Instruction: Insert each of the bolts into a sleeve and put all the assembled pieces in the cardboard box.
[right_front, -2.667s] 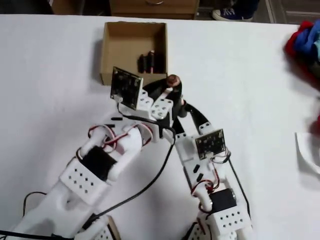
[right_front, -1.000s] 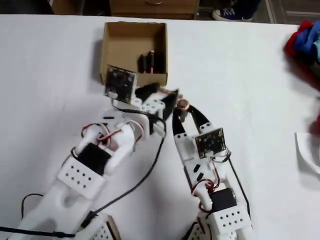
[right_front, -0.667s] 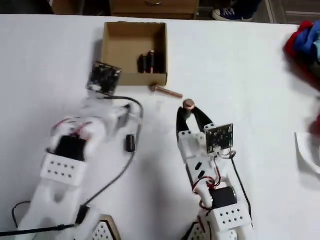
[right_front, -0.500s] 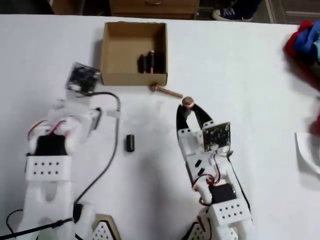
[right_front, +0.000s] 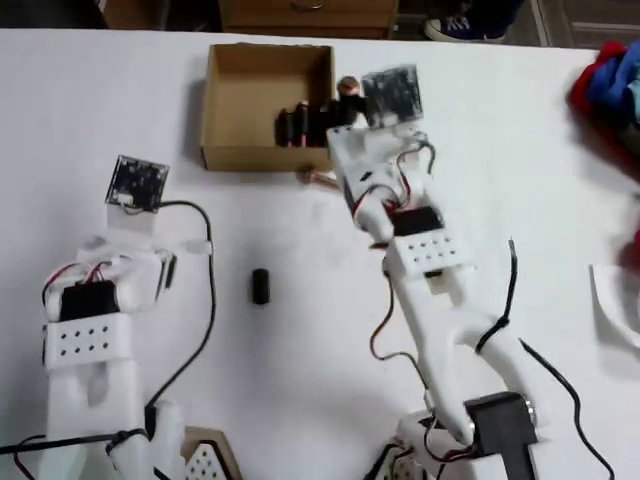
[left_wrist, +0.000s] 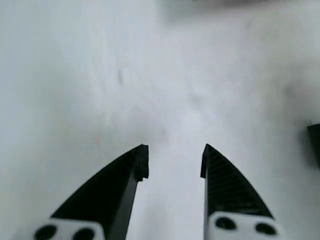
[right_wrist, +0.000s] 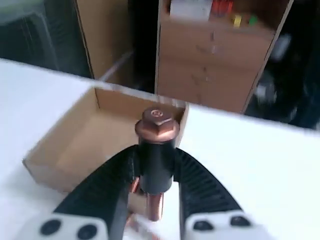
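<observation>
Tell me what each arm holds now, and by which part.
The right tool clamps the black sleeve around its middle, with a bolt through it, copper head and tip sticking out. The left tool is open, holding nothing.

A red and blue cloth (right_front: 607, 78) is seen at the upper right, on the white table (right_front: 520, 150). A blue shoe (right_front: 452, 27) and wooden drawers (right_front: 305, 14) are seen along the top edge.

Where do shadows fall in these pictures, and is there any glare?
High view: soft, even light, barely any shadow around the loose sleeve. Left wrist view: table darkens beyond the left gripper. Right wrist view: dim room behind the cardboard box; bolt glints.
</observation>
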